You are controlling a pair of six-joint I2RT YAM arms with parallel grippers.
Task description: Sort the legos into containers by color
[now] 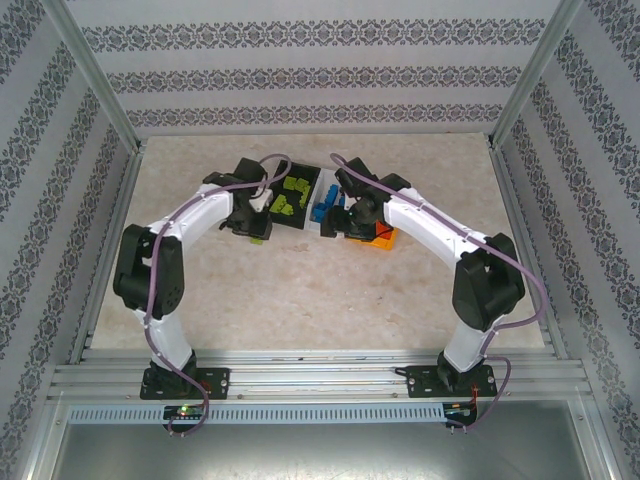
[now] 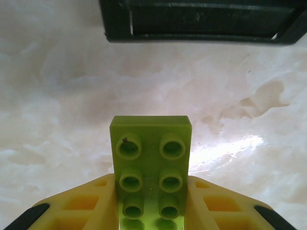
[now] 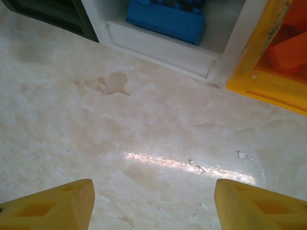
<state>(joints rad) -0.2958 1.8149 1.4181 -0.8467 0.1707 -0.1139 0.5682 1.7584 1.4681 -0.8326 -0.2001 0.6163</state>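
My left gripper (image 2: 151, 203) is shut on a lime green lego (image 2: 151, 158), studs facing the camera, just above the table and short of the black bin (image 2: 201, 21). Seen from above, that gripper (image 1: 258, 230) hangs beside the black bin (image 1: 305, 222), which holds several lime green legos (image 1: 290, 195). My right gripper (image 3: 153, 203) is open over bare table with nothing between its fingers. Ahead of it stand the white bin (image 3: 163, 48) with a blue lego (image 3: 165, 19) and the orange-yellow bin (image 3: 268, 81) with orange-red legos (image 3: 288, 52).
The three joined bins sit at the middle back of the marbled table (image 1: 320, 290). Patterned walls and metal frame posts (image 1: 100, 80) enclose the sides and back. Both arms arch inward from their bases at the near edge.
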